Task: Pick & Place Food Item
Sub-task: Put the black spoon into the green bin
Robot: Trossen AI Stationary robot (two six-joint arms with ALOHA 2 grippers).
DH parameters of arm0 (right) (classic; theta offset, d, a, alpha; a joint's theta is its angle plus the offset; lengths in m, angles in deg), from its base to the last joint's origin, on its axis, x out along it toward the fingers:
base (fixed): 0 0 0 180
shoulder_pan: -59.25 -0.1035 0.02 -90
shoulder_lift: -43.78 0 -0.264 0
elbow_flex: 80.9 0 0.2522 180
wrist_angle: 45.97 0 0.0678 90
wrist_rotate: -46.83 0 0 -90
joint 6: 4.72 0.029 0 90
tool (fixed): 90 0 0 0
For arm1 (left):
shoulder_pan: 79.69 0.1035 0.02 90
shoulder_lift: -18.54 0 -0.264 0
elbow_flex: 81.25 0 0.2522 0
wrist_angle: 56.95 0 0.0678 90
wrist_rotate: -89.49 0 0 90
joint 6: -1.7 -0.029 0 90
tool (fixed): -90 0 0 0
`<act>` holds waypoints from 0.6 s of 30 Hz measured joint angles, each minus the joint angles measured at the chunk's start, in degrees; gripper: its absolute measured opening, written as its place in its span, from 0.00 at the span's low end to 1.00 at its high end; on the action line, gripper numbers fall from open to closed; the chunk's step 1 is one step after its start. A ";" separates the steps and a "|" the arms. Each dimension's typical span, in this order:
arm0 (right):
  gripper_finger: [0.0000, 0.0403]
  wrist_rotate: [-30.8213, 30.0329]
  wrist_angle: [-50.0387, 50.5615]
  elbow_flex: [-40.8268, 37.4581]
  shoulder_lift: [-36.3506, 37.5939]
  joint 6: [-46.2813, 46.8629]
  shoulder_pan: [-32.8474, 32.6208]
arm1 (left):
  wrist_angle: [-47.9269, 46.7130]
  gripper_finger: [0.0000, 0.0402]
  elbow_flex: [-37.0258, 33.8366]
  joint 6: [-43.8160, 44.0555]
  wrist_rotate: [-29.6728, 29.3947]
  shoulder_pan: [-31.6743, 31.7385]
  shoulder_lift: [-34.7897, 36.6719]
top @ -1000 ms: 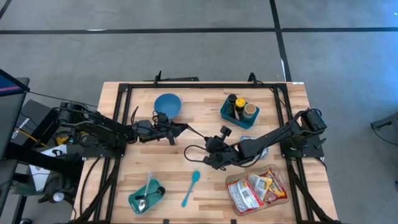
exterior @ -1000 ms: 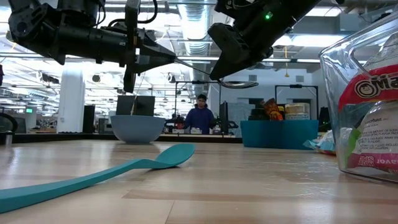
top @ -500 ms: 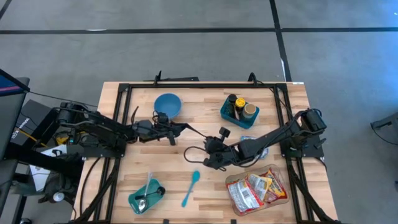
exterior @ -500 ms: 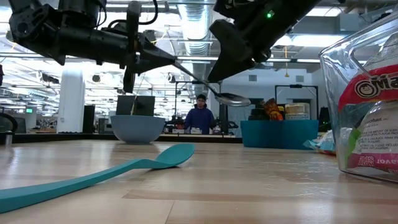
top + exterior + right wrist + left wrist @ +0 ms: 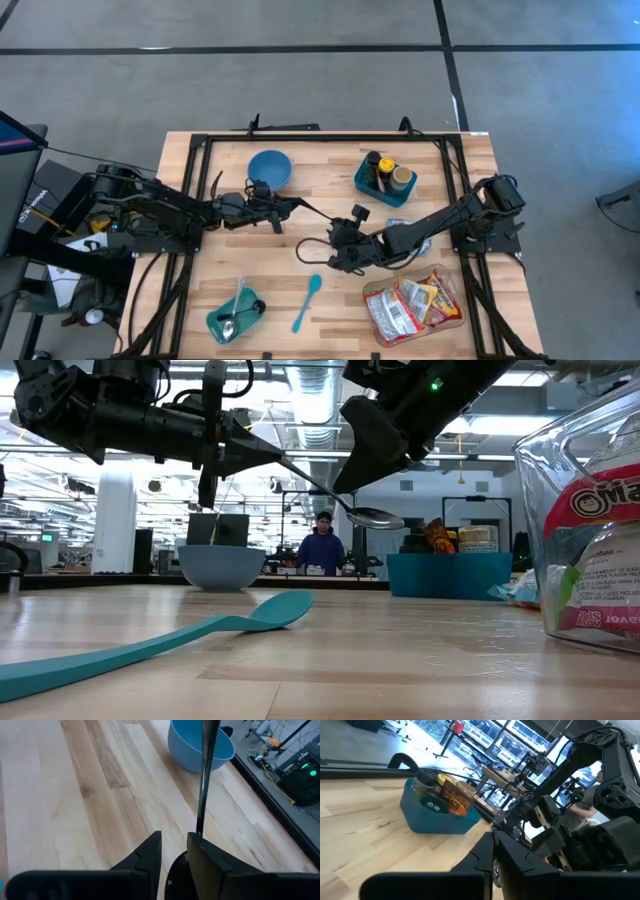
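A metal spoon [image 5: 340,495] hangs in the air over the table's middle, slanting down from my left gripper [image 5: 272,455] to its bowl [image 5: 375,517]. My left gripper [image 5: 292,206] points level toward the table's right and is shut on the handle. My right gripper [image 5: 175,852] is open, its fingers standing on either side of the spoon's bowl [image 5: 176,875]. The handle [image 5: 204,780] runs away from it toward a blue bowl [image 5: 200,747]. Food packets lie in a clear container [image 5: 415,305] at the near right. My left gripper pinches the spoon's handle at its free end [image 5: 285,460] between its two shut fingers, coming level from the table's left, roughly along the handle. The spoon is clear of the table, bowl end lowest. My right gripper: I cannot tell whether its fingers [image 5: 205,855] touch the bowl.
The blue bowl [image 5: 269,168] stands at the far left and a teal bin [image 5: 385,177] with bottles at the far right. A teal spatula [image 5: 308,300] lies near the front. A teal tray [image 5: 235,318] with a spoon sits at the near left.
The spoon's bowl end has dropped from level at my right gripper to a downward slant. Its handle end has stayed at my left gripper. My right gripper has let the spoon go. Neither arm has moved otherwise.
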 joint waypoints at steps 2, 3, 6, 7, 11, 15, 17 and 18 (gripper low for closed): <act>0.21 -0.06 0.20 0.11 0.02 -0.62 -0.25 | 0.03 0.01 -0.02 0.00 0.09 0.00 0.00; 0.21 -0.10 0.66 0.40 0.02 -0.82 -0.44 | 0.05 0.01 0.00 0.00 0.18 0.00 0.00; 0.21 -0.46 2.93 2.27 0.04 -0.97 -1.07 | 0.13 0.01 -0.01 -0.02 0.86 0.00 0.00; 0.22 -1.27 3.88 2.85 0.09 -0.97 -1.37 | 0.15 0.01 -0.02 -0.02 1.55 0.00 0.04; 0.22 -6.49 8.49 5.21 0.09 -0.98 -3.40 | -1.48 0.01 0.01 -0.02 3.04 -0.06 1.79; 0.22 -11.83 12.37 6.94 0.09 -0.96 -5.81 | -5.30 0.00 0.00 -2.01 3.80 -0.85 5.29; 0.22 -15.09 13.78 7.42 0.09 -0.96 -6.93 | -7.87 0.01 -0.02 -4.23 3.82 -1.80 7.61; 0.22 -16.75 14.38 7.52 0.09 -0.94 -7.40 | -8.64 0.01 -0.02 -5.53 3.83 -2.38 8.81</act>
